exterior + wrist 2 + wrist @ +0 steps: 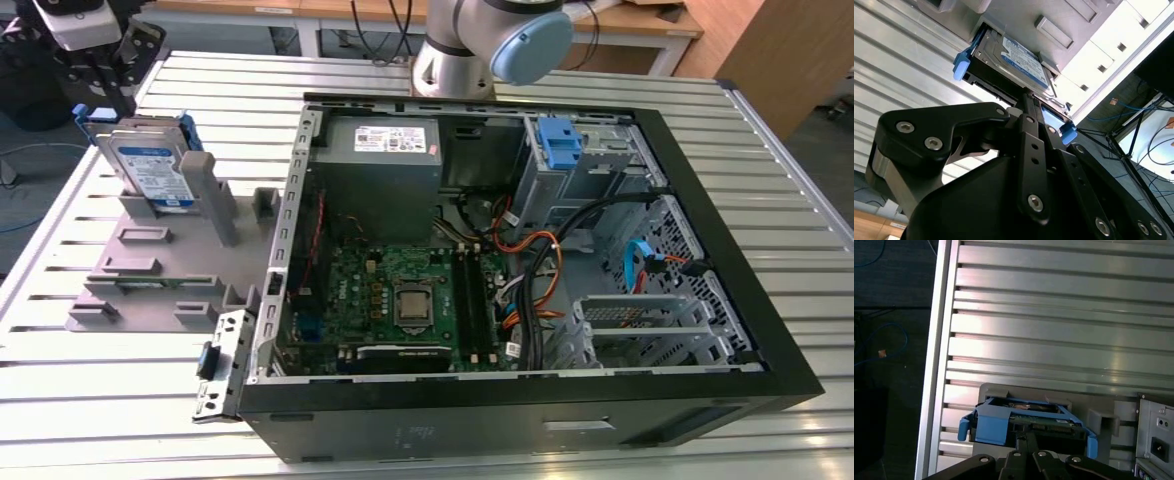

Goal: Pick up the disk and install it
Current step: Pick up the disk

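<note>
Fingers [1026,125]: black metal, drawn together with no gap visible. Their tips sit at the disk's top edge. Whether they pinch it or only meet it, I cannot tell.
Table: ribbed silver aluminium tabletop [107,420], carrying everything in the exterior view.
Computer: black open-sided desktop computer case [441,430], lying flat across the centre and right of the exterior view, probably so parts can go in from above.
Holder: grey plastic slotted stand [147,270], just beside the case at centre left.
Disk: flat silver metal hard drive with a white-and-blue label, framed by a blue plastic carrier [147,165]. It stands on edge in the holder at the upper left of the exterior view, not yet in the case. Standing upright likely offers its top edge to a grip from above.
Gripper: black linkage gripper [1026,434], lined up over the middle of the disk.
Hidden: the disk's lower part is sunk in the holder. The gripper body covers the contact point in both wrist views. The exterior view's upper left corner cuts the gripper off.
</note>
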Tool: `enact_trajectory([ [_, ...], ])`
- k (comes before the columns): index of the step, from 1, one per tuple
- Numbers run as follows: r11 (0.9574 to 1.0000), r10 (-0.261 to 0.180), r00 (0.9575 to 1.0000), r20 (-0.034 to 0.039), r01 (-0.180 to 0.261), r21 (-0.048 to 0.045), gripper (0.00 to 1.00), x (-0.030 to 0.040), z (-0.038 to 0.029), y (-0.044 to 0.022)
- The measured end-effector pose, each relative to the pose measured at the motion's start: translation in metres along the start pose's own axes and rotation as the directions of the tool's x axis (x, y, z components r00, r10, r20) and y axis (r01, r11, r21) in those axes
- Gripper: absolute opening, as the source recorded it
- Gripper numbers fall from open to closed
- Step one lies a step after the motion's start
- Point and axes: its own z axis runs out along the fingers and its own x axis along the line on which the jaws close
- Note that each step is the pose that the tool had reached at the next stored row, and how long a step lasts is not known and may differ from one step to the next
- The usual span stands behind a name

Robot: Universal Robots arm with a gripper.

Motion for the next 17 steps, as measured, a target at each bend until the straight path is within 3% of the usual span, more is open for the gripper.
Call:
enact_trajectory([
  [17, 0.9998, -0.02, 0.9998, -0.0008, 0.02, 0.0008, 0.11, 0.0, 0.0001, 0.0],
])
